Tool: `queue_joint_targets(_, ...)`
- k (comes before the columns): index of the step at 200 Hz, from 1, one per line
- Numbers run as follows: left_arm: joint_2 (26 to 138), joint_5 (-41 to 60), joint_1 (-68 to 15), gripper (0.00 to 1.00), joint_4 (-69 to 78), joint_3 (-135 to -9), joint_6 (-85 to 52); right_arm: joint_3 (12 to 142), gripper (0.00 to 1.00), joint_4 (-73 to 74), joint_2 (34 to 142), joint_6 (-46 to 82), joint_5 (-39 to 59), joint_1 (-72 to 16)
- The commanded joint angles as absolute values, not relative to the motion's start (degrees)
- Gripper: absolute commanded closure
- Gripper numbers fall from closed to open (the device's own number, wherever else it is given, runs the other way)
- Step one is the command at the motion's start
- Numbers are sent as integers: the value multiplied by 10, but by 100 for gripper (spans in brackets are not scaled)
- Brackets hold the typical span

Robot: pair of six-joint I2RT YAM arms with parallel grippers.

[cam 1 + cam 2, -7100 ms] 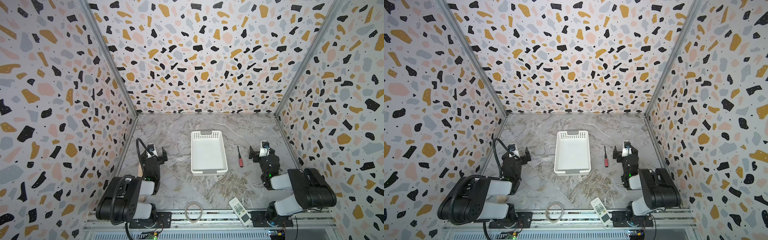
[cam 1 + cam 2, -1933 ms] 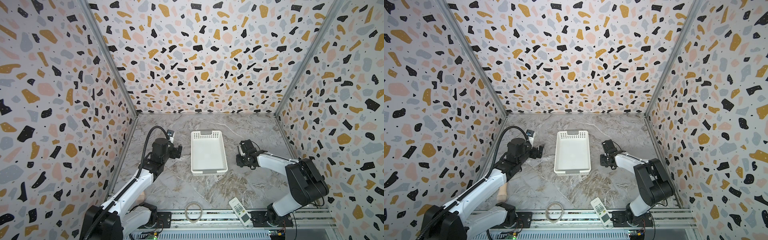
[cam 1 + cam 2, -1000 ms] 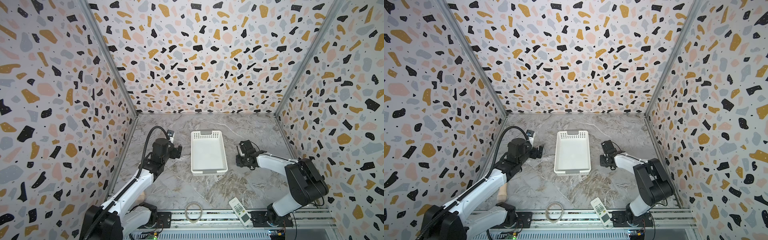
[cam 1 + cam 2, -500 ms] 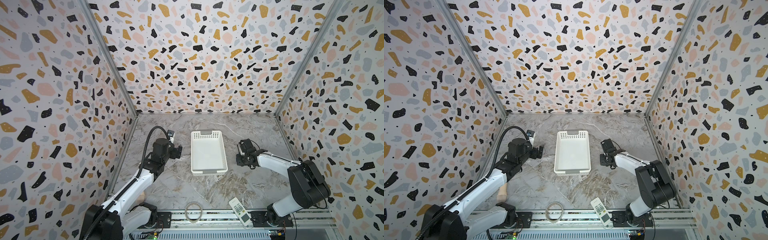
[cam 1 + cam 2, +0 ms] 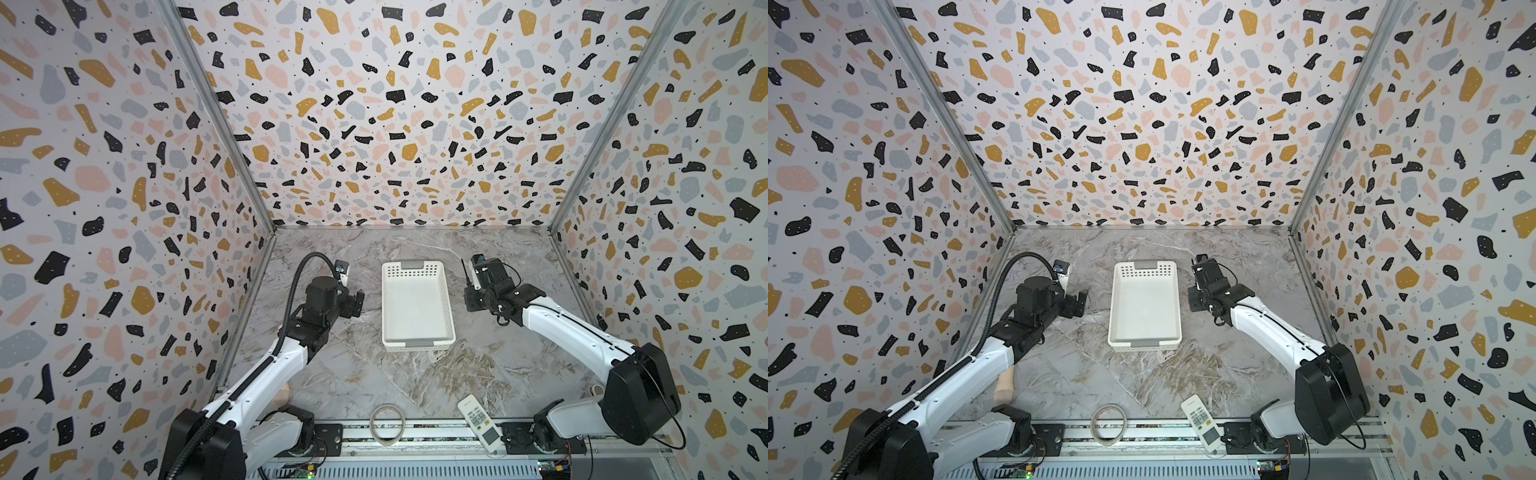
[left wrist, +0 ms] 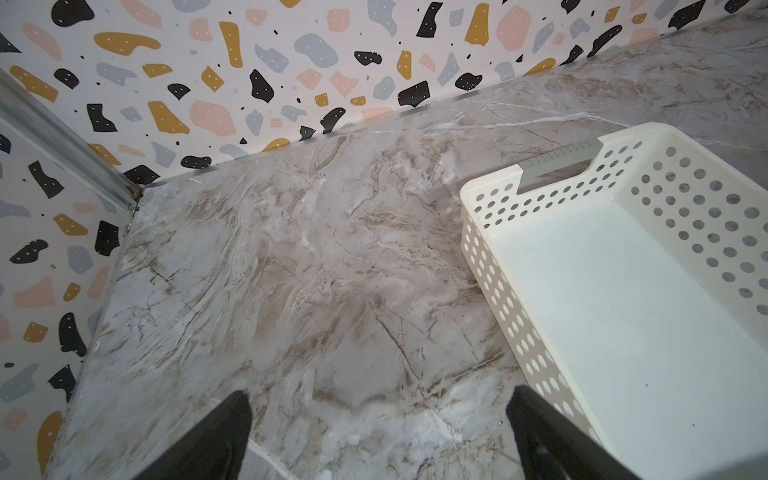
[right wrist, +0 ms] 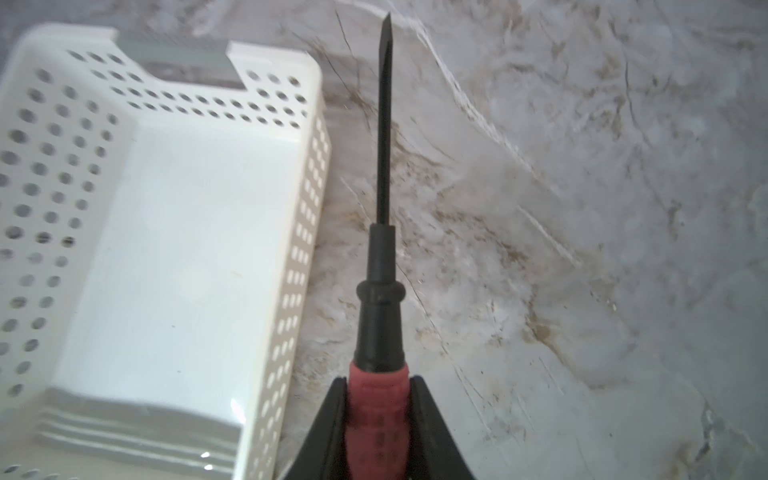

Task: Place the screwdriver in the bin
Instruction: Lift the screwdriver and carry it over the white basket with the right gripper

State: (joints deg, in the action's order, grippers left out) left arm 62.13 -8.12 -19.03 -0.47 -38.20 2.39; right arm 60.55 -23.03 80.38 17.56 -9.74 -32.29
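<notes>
The screwdriver [image 7: 376, 409] has a red handle, a black collar and a thin dark shaft. My right gripper [image 7: 378, 380] is shut on the red handle. It holds the tool off the table just right of the bin [image 7: 303, 208], with the shaft pointing toward the back wall. In a top view the shaft [image 5: 464, 272] sticks out beyond the right gripper [image 5: 471, 291]. The white perforated bin [image 5: 409, 272] [image 5: 1144, 274] stands mid-table with nothing inside. My left gripper [image 6: 378, 399] [image 5: 356, 303] is open above bare table, left of the bin [image 6: 498, 270].
A white remote [image 5: 478, 422] [image 5: 1200, 419] and a ring of clear tape [image 5: 387, 424] [image 5: 1108, 424] lie at the front edge. A beige object [image 5: 1005, 386] shows under the left arm. Patterned walls enclose three sides.
The screwdriver lay on the table right of the bin; now the right gripper holds it. Over the last second that gripper rose and shifted toward the back. The left arm stayed still.
</notes>
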Motion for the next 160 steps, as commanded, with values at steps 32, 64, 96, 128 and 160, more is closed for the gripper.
queue_joint_targets(32, 622, -92, -194, 4, -1, -401, 24, 720, 86, -261, 869, 156, -126, -396)
queue_joint_targets(64, 612, -93, -194, 4, 7, -395, 23, 746, 86, -243, 917, 164, -117, -434)
queue_joint_targets(96, 606, -70, -195, 3, 14, -390, 32, 747, 86, -223, 961, 172, -102, -455)
queue_joint_targets(128, 606, -42, -199, 3, 21, -387, 33, 746, 86, -207, 999, 171, -90, -458)
queue_joint_targets(160, 608, -49, -206, 3, 16, -388, 38, 749, 86, -201, 1033, 171, -78, -458)
